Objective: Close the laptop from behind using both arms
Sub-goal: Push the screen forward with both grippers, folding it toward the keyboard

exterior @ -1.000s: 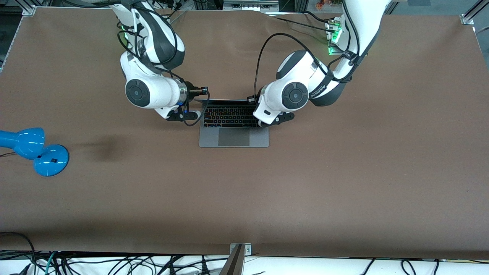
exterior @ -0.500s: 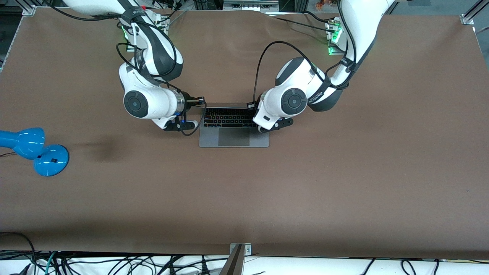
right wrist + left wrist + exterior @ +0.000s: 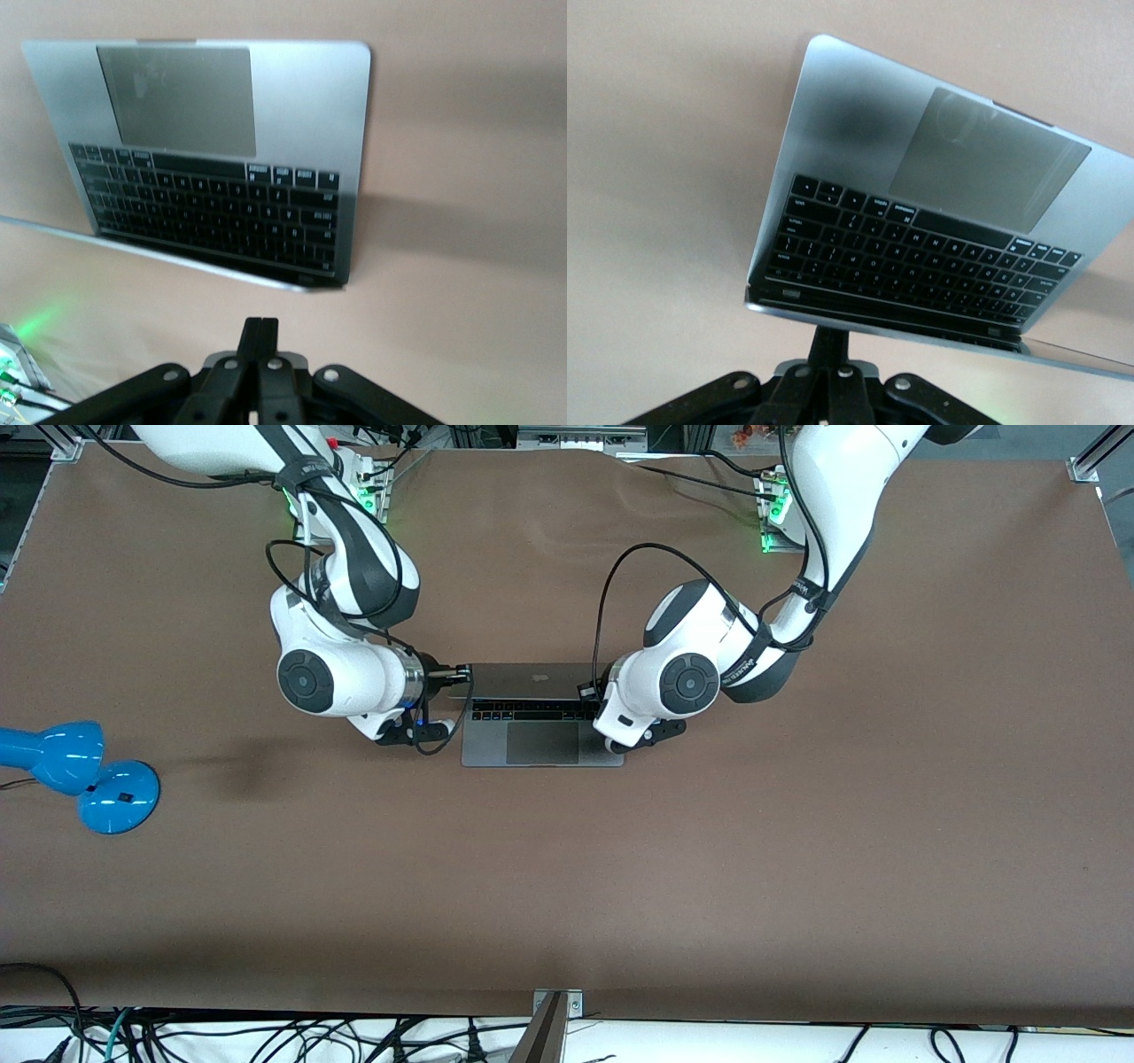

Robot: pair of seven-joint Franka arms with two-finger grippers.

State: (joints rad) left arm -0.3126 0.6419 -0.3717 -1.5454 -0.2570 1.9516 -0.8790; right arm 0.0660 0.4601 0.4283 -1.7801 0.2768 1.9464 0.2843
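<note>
The grey laptop [image 3: 542,746] lies mid-table, half closed. Its lid [image 3: 532,677] with the light grey logo leans over the keyboard [image 3: 532,710]. My right gripper [image 3: 462,677] is shut, its tips against the lid's corner toward the right arm's end. At the other corner my left gripper [image 3: 586,688] is also shut and presses the lid. In the left wrist view the shut fingers [image 3: 833,341] meet the lid's edge above the keyboard [image 3: 904,257]. In the right wrist view the shut gripper [image 3: 260,322] sits just short of the lid's edge [image 3: 177,255], with the trackpad [image 3: 177,99] visible underneath.
A blue desk lamp [image 3: 89,775] stands at the right arm's end of the brown table [image 3: 709,868], well away from the laptop. Black cables loop off both wrists close to the lid. Loose cables lie under the table's front edge.
The lid has swung down over the keyboard, hiding most of the keys. Both grippers have come toward the front camera with it, staying shut.
</note>
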